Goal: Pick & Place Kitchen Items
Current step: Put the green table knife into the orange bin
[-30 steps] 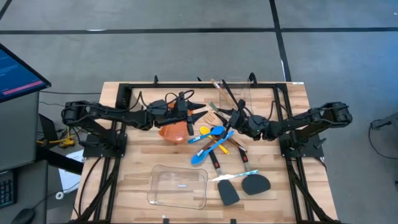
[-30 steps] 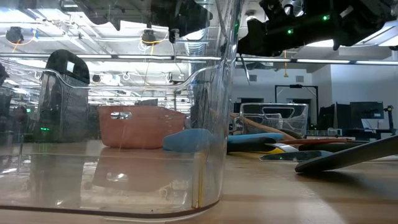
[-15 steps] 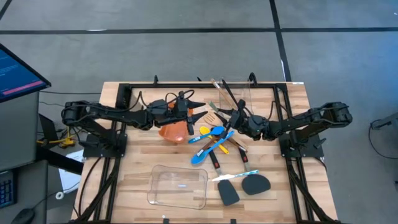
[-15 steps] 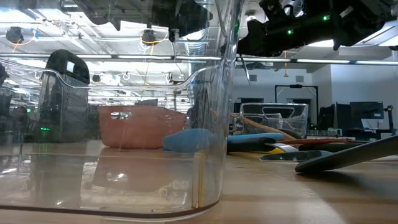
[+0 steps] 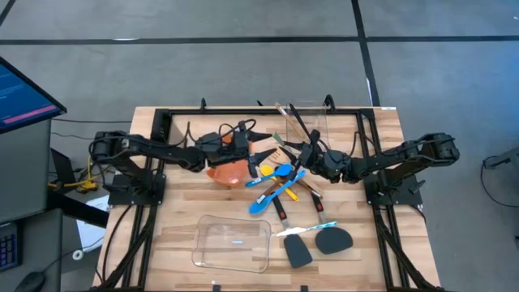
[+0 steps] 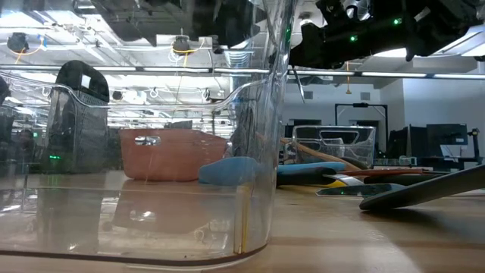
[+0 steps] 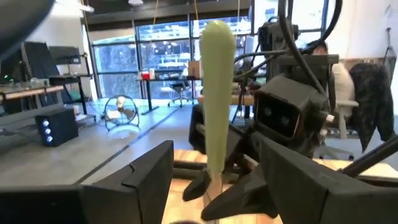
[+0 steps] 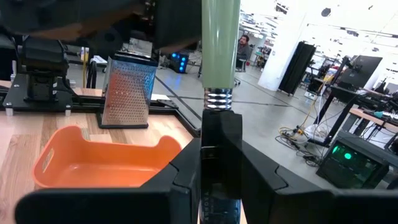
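My right gripper [image 5: 303,160] is shut on a slim tool with a pale green handle [image 8: 221,43], a metal ferrule and a dark shaft, held above the utensil pile. The handle points toward my left gripper [image 5: 258,165], which is open. In the left wrist view the handle [image 7: 216,93] rises between the left gripper's spread fingers, and I see no touch. Blue [image 5: 272,195] and yellow [image 5: 281,189] spoons, a wooden turner [image 5: 278,152] and dark-handled tools lie on the table below. Two black spatulas [image 5: 297,251] lie nearer the front edge. My right gripper pinches the tool's dark shaft [image 8: 221,152], just behind the metal ferrule, between its two fingers. The tool runs straight out along the fingers toward the table's left. It is lifted clear of the table and roughly level.
The orange bin [image 5: 227,172] stands under my left arm's wrist. A low clear container [image 5: 233,243] is near the front edge. A tall clear one [image 5: 306,122] holding utensils stands at the back. A metal grater [image 8: 127,90] shows beyond the bin.
My left gripper has gone toward the table's right edge and a little toward its near edge, closing on the right gripper and the green handle. My right gripper and the tool have kept still.
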Robot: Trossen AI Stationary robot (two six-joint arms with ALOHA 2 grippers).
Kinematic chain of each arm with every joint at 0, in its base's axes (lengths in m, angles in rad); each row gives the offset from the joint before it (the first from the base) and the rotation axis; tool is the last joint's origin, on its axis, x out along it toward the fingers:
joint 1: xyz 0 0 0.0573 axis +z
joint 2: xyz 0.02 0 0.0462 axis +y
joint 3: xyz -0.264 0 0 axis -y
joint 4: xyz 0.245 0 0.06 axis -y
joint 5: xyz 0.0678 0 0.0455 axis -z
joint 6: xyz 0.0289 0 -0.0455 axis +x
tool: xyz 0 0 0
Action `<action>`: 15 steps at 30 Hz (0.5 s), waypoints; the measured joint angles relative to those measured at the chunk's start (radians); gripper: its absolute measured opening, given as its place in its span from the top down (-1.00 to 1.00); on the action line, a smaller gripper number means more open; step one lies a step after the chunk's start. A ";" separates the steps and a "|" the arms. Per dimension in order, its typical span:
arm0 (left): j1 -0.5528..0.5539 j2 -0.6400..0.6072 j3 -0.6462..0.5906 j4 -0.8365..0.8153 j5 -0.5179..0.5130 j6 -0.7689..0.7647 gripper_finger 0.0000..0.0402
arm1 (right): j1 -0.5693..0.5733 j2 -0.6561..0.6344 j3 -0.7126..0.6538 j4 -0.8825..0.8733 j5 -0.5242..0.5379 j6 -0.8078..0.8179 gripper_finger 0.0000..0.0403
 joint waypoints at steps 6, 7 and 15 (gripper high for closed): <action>0.000 0.058 0.001 0.128 0.000 0.000 -0.04 | 0.000 0.000 0.000 0.000 0.000 0.000 0.66; 0.000 0.063 0.007 0.133 0.000 0.000 -0.03 | 0.000 0.000 0.000 0.000 0.000 0.000 0.66; 0.000 0.117 0.090 0.129 0.034 0.000 -0.01 | 0.000 0.000 0.000 0.000 0.000 -0.001 0.66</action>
